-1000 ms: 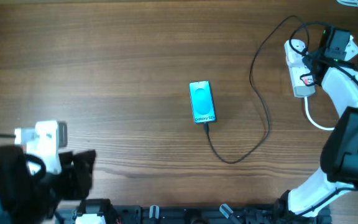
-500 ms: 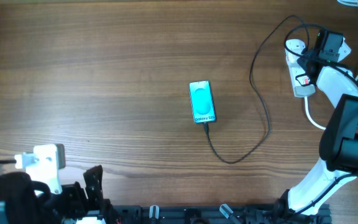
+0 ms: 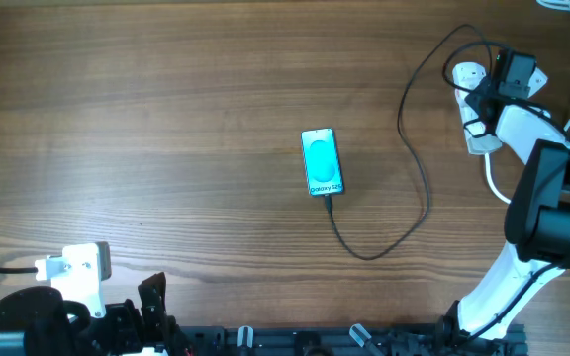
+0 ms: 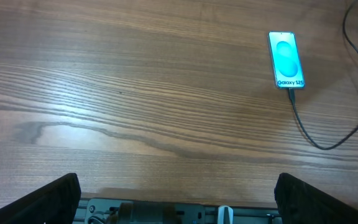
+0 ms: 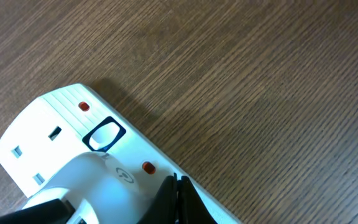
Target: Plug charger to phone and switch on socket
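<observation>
Left gripper [image 4: 178, 190] withdrawn to near edge of table [image 3: 166, 79], fingers spread; right gripper [image 5: 178, 185], fingers pressed together, advanced over socket [image 5: 48, 127] at far right. Charger [image 3: 384, 242] already seated in central phone [image 3: 322, 162]; switching apparently remains

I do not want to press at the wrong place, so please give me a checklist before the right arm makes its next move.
1. Cable meets the phone at its lower end: ok.
2. Right gripper shut for pressing: ok.
3. Its tip on the switch: not ok, it is beside the switch.
4. Socket already on: cannot tell.
5. Left gripper open, far from the phone: ok.
</observation>
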Robot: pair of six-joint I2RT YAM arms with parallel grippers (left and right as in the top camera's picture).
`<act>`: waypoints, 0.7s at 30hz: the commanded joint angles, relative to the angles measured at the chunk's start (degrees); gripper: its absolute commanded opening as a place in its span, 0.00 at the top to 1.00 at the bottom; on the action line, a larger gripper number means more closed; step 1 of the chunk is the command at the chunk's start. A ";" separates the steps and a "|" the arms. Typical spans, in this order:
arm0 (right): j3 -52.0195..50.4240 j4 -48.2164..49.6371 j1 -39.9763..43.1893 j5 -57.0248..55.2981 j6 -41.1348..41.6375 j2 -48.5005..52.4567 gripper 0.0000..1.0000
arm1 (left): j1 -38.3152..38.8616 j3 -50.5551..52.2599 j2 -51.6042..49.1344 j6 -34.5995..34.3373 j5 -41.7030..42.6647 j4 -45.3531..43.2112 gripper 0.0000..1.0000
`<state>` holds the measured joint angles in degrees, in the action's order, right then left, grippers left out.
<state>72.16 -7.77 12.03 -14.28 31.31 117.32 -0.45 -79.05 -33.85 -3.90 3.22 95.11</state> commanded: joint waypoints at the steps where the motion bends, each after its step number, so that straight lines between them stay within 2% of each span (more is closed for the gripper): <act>1: 0.50 -1.01 -4.11 3.10 -1.38 1.73 0.95 | 0.11 0.35 0.48 -0.37 -0.55 -0.20 0.00; 16: 0.59 -8.44 -5.62 6.36 -2.80 1.40 0.95 | 0.11 0.35 0.48 -0.39 -0.55 -0.20 0.00; 19: 0.59 -11.72 -5.70 4.37 -2.19 -2.25 0.95 | 0.11 0.35 0.48 -0.37 -0.55 -0.20 0.00; 21: 0.59 -15.89 -5.70 -3.02 1.57 -8.81 0.95 | 0.11 0.35 0.48 -0.37 -0.55 -0.20 0.00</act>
<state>73.63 -20.99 6.35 -13.78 30.04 114.30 -0.45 -79.05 -33.82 -3.90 3.22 95.11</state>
